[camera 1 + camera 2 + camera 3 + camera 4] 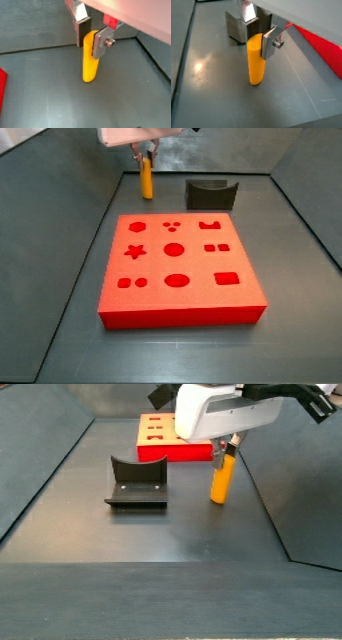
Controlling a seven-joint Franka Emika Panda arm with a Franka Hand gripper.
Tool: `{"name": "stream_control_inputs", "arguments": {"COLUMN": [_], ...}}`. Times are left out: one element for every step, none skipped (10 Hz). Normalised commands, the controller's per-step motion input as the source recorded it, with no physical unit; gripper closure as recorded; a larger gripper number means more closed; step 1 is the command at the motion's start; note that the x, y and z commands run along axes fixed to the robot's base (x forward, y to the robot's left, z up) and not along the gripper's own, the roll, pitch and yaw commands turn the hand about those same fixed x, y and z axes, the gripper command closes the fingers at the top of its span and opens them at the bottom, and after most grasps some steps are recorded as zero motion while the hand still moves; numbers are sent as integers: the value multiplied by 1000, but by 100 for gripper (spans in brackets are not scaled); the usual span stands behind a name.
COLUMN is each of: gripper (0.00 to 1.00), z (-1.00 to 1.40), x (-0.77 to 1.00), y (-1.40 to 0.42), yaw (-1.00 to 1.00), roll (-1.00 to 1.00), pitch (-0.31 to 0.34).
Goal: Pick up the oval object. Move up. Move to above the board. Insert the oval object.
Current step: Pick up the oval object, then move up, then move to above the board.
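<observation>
At the far end of the grey floor, beyond the board (178, 268), the gripper (147, 159) stood over the oval object (147, 180), its jaws closed on the peg's upper part. In both wrist views the silver fingers (101, 43) pressed the orange-yellow peg (255, 59) from either side, the peg hanging upright below them with its rounded lower end close to the floor; whether it touched the floor could not be told. In a side view the peg (221, 476) showed upright to the right of the dark grey U-shaped block (136, 481), apart from it, with the red board (173, 439) behind both. The board lay flat, its shaped cut-outs open in the top face. In a wrist view the U-shaped block (246, 27) stood just behind the held peg, and a strip of the board's red edge (319, 46) ran along one side.
</observation>
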Motion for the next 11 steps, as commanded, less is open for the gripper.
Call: {"name": "stream_control_inputs", "arguments": {"gripper": [100, 100, 100, 100, 100, 100, 100, 100, 100, 100, 100], "z": [0, 0, 0, 0, 833, 797, 629, 420, 255, 1000, 1000], "x": [0, 0, 0, 0, 0, 28, 19, 15, 10, 78, 85], "y": [0, 0, 0, 0, 0, 13, 18, 15, 16, -58, -60], "yaw": [0, 0, 0, 0, 0, -5, -11, -15, -15, -54, -51], "roll": [0, 0, 0, 0, 0, 5, 14, 30, 41, -253, -243], "pitch": [0, 0, 0, 0, 0, 11, 60, 71, 76, 230, 234]}}
